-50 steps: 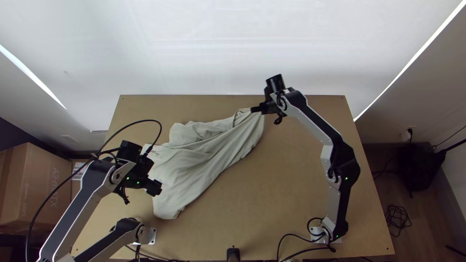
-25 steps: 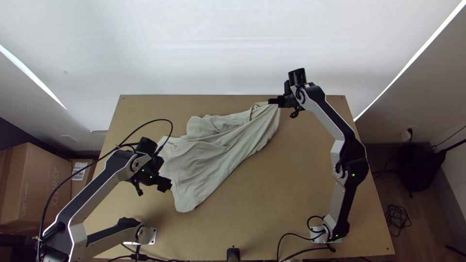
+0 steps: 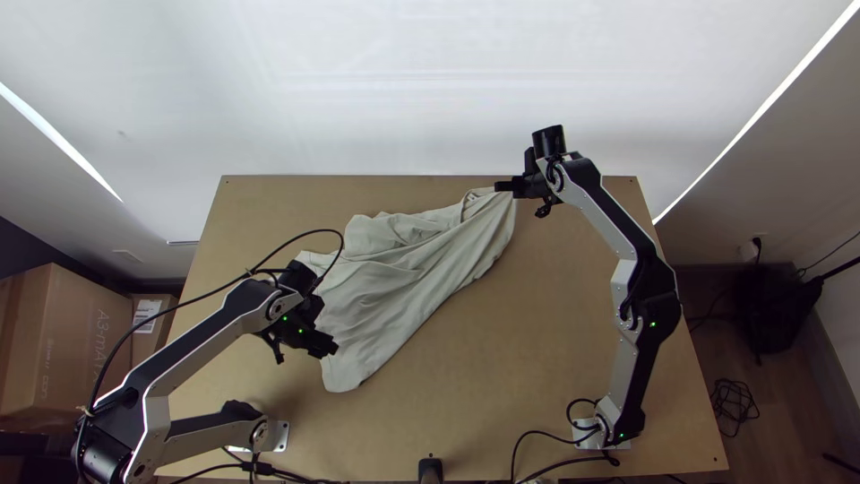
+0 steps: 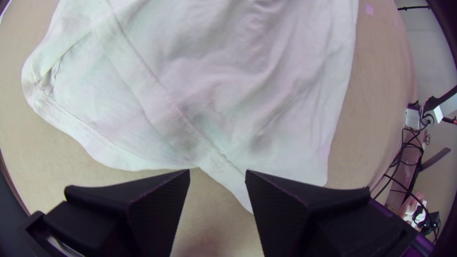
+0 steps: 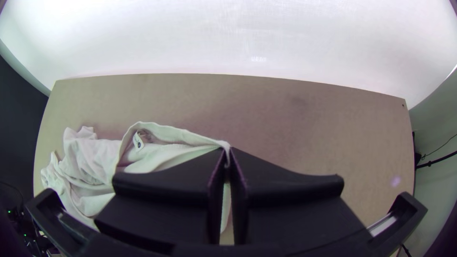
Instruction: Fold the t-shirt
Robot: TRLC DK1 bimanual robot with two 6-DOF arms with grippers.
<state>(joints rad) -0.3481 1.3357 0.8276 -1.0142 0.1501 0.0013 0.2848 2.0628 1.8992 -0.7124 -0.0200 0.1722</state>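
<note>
At the far left we see a large cardboard box (image 3: 72, 345) and, just beside it, a smaller box (image 3: 154, 330) with a white label, both beyond the edge of the light wooden table (image 3: 555, 376). Next comes our left arm (image 3: 206, 345), reaching up from the near left, a dark cable looping above it. Its gripper (image 3: 330, 347) is at the left edge of the pale t-shirt (image 3: 385, 287), fingers parted with a clear gap between them and nothing in their grip; in the left wrist view we see a seam (image 4: 176, 112) running slantwise through the cloth towards them, and a corner of the fabric near one fingertip. The t-shirt lies on the left and middle of the table, slanting towards the far edge: broad and fairly smooth at the near left, rumpled along its far side, and drawn out narrow to the right in long creases. At that narrow end, near the table's far edge, our right gripper (image 3: 503, 186) has its fingers closed together on a banded edge of the t-shirt, which looks like the neckline; in the right wrist view we see a small label (image 5: 138, 141) inside that opening. The right arm (image 3: 632, 278) stands along the right side, and beyond the table a tangle of black cable (image 3: 735, 401) lies on the floor.
</note>
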